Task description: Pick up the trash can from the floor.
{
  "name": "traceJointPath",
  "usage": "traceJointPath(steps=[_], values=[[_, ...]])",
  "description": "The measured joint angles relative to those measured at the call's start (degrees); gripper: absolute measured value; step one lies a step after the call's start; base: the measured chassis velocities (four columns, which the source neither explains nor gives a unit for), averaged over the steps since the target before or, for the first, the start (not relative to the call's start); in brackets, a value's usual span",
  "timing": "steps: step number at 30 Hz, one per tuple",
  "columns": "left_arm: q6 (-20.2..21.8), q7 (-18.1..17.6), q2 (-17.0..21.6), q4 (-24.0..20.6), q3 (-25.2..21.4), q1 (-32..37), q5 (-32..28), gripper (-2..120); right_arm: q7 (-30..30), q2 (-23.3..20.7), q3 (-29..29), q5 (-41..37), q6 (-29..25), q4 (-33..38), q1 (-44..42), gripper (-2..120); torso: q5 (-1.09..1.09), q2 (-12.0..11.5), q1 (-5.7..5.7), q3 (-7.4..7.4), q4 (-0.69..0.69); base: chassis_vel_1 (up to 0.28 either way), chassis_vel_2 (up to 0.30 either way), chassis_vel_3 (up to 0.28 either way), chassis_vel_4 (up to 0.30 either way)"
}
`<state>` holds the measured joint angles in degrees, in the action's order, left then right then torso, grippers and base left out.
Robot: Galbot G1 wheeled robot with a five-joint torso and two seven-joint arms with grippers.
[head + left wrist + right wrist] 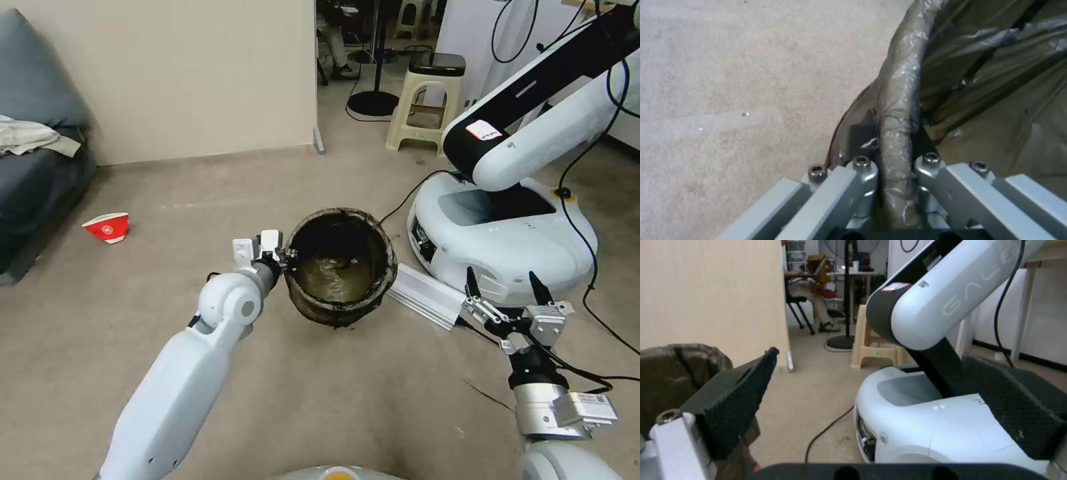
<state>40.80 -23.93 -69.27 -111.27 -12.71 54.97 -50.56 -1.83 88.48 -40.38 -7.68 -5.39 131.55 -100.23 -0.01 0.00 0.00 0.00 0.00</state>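
Note:
The trash can [340, 267], round and wrapped in a dark olive-black bag, sits in the middle of the head view, tipped with its mouth facing up toward me. My left gripper [288, 253] is shut on its left rim. The left wrist view shows the bag-covered rim [900, 100] clamped between the fingers of the left gripper [896, 143], with the beige floor [729, 100] beyond. Whether the can's underside touches the floor [320, 393] I cannot tell. My right gripper [503, 287] stands open to the right of the can, holding nothing; its wrist view shows the can [666, 373] beside one finger [738, 396].
Another white robot's base [507, 233] and arm [533, 113] stand close on the right, with cables on the floor. An aluminium profile [427, 293] lies between that base and the can. A red-and-white paper cup [107, 227] lies at left near a dark sofa [33, 173]. A beige stool [427, 100] stands behind.

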Motion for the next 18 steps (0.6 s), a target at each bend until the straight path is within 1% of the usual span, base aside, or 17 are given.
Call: traceJointPath(steps=[2, 7, 18], values=[[0.3, -0.2, 0.4, -1.9, -1.2, 1.3, -1.4, 2, 0.0, 0.0, 0.1, 0.0, 0.0, 0.0, 0.0, 100, 0.00, 0.0, 0.00, 0.00, 0.00, 0.000, 0.000, 0.000, 0.000], [0.6, -0.2, 1.2, -4.1, -2.9, 3.4, -2.8, 2, 0.0, 0.2, 0.5, 0.3, 0.0, 0.4, -0.1, 100, 0.00, 0.0, 0.00, 0.00, 0.00, 0.000, 0.000, 0.000, 0.000], [1.3, 0.1, 2.0, -7.1, -5.1, 6.4, -3.6, 2, 0.0, -0.1, 0.5, 0.4, 0.0, 0.9, -0.5, 100, 0.00, 0.0, 0.00, 0.00, 0.00, 0.000, 0.000, 0.000, 0.000]])
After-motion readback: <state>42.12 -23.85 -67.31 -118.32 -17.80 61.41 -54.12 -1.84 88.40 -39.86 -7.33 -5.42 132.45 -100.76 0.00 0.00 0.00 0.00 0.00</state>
